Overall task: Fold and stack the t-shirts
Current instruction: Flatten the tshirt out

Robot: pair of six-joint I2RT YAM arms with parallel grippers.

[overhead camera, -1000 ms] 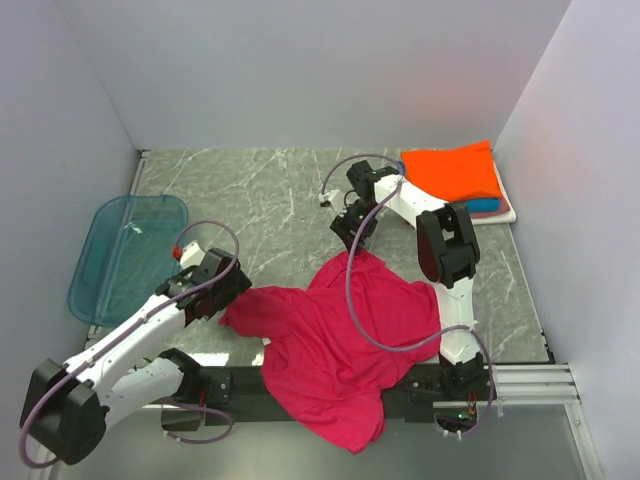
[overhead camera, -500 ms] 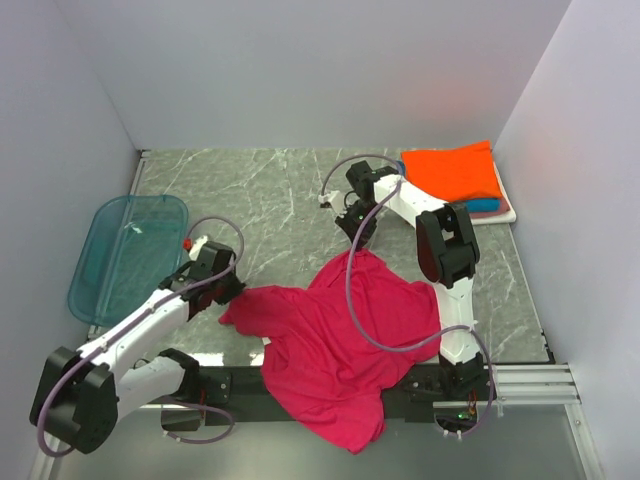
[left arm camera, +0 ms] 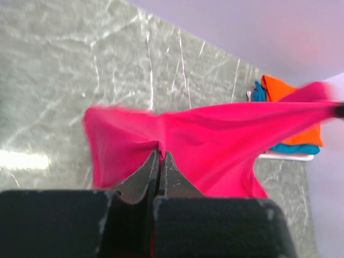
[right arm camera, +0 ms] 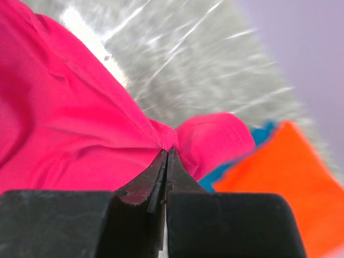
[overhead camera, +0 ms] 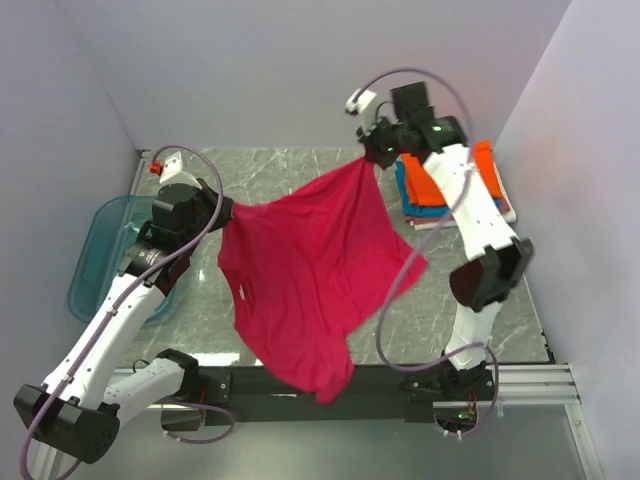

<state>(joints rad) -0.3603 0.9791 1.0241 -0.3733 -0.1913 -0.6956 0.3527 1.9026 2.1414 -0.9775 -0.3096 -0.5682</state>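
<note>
A magenta-red t-shirt [overhead camera: 305, 270] hangs in the air over the table, stretched between both arms. My left gripper [overhead camera: 224, 209] is shut on its left corner; in the left wrist view the pinched cloth [left arm camera: 161, 141] bunches at the tips of that gripper [left arm camera: 159, 153]. High at the back, my right gripper [overhead camera: 374, 160] is shut on the shirt's right corner, seen as pinched cloth [right arm camera: 169, 138] at the tips of the gripper [right arm camera: 167, 152] in the right wrist view. The shirt's bottom hem droops past the table's near edge. Folded t-shirts, orange over teal-blue [overhead camera: 432, 190], are stacked at the back right.
A translucent blue plastic tray [overhead camera: 100, 262] lies at the table's left side, partly under my left arm. The grey marbled table [overhead camera: 290, 175] is walled at the back and both sides. Cables loop from both arms.
Both grippers shut on the magenta-red shirt's corners and rose, lifting it off the table and spreading it. The left arm swung up and back; the right arm rose toward the back wall.
</note>
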